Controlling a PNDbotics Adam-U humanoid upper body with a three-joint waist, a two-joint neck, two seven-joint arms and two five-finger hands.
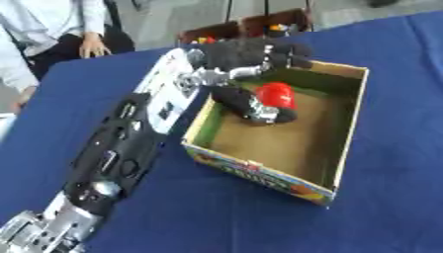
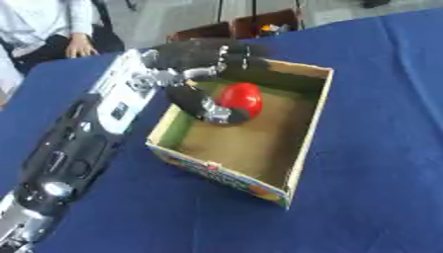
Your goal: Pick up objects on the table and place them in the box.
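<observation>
The left robot hand (image 1: 246,54) reaches in from the lower left, its long black and silver arm (image 1: 130,143) stretched across the blue surface (image 1: 398,99) and over the near left wall of an open cardboard box (image 1: 346,148). The hand hangs over the box's far left corner. Its fingers (image 1: 290,52) are curved over the far wall of the box, and its thumb (image 1: 255,106) points down into the box, lying against the left side of a red rounded object (image 1: 279,94).

The red object sits inside the box, toward the far left part of the brown floor, just under the fingers and touching the thumb. It lies between thumb and fingers, but the hand is open and not holding it; the object rests on the box floor. The rest of the box floor is bare brown cardboard, and the inner left wall shows green. The box's near outer wall carries a colourful printed strip.

Beyond the far edge of the surface stand two dark brown crates (image 2: 277,22) holding small coloured items too small to make out. The right robot hand does not show in either view.
</observation>
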